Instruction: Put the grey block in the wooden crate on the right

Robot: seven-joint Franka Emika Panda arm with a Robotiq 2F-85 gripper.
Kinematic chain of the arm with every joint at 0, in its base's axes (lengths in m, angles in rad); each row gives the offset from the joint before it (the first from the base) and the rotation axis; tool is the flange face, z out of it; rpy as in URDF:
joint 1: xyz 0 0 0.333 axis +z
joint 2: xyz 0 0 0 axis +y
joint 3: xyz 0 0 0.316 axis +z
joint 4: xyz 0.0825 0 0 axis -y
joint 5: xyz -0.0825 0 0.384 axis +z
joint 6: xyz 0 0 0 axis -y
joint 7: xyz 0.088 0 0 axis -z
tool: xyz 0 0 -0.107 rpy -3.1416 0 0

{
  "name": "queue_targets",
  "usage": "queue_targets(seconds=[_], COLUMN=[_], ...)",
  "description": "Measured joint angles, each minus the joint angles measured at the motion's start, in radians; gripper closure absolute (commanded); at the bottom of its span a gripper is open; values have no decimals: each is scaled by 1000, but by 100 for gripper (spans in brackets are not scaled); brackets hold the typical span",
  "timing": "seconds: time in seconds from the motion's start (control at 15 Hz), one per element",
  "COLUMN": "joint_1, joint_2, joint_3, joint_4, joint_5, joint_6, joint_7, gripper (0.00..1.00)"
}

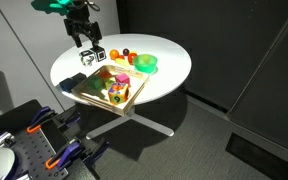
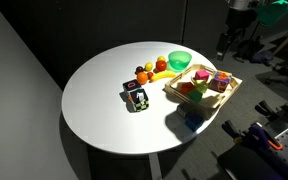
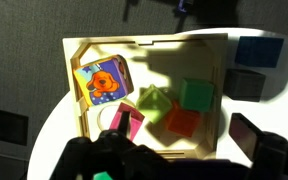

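Observation:
The wooden crate fills the wrist view. It holds a picture cube, green, light-green and red blocks and a pink piece. It also shows in both exterior views on the round white table. Just outside one crate wall lie a blue piece and a darker greyish block in shadow; this may be the grey block, but I cannot tell for sure. My gripper hangs high over the crate. It is open and empty.
A green bowl, a banana and small fruits sit behind the crate. Two black-and-white patterned cubes lie near the table's middle. The crate stands close to the table's edge.

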Motion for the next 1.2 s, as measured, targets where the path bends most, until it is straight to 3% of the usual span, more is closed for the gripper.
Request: queue_targets(seconds=[0.47, 1.2], joint_1=[0, 31], joint_2=[3, 66], joint_3=[4, 80], joint_4=[-2, -14], joint_5=[0, -3], joint_6=[0, 10], joint_7=[0, 8], gripper=[0, 0])
